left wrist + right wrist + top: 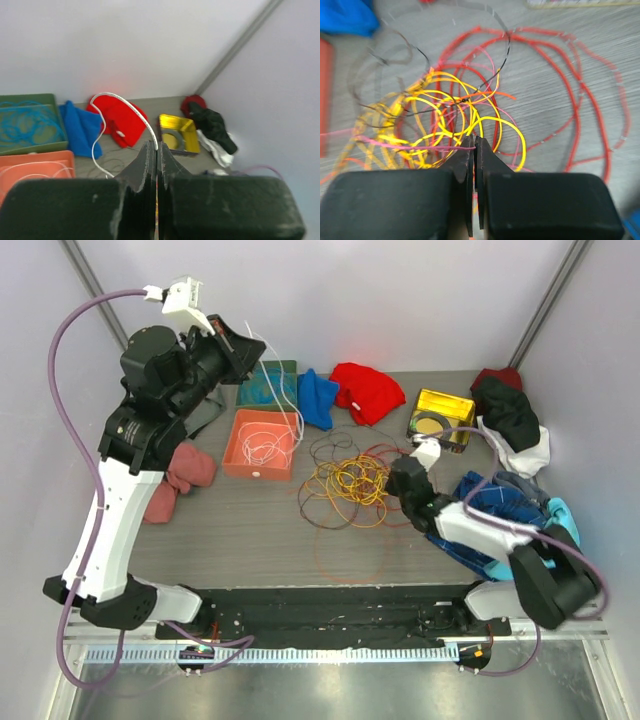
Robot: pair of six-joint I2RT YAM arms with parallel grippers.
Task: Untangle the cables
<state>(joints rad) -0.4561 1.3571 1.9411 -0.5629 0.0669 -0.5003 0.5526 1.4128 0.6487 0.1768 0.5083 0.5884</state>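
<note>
My left gripper [248,352] is raised high at the back left and is shut on a white cable [283,390]. The cable hangs down into an orange tray [236,462], where more of it lies coiled. In the left wrist view the white cable [125,102] loops out of the closed jaws of the left gripper [157,148]. A tangle of yellow, orange, red and dark cables [345,485] lies mid-table. My right gripper [399,481] is low at the tangle's right edge. In the right wrist view this gripper [474,143] is shut on a thin pink cable [410,146] that runs left across the yellow loops [450,115].
A green tray [285,368] holding blue cable [27,125] stands behind the orange tray. A blue cloth [318,398], a red cloth [367,390] and a yellow box [440,415] lie at the back. Black and white cloth [510,415] and blue garments [505,498] lie on the right, a pink cloth [182,472] on the left.
</note>
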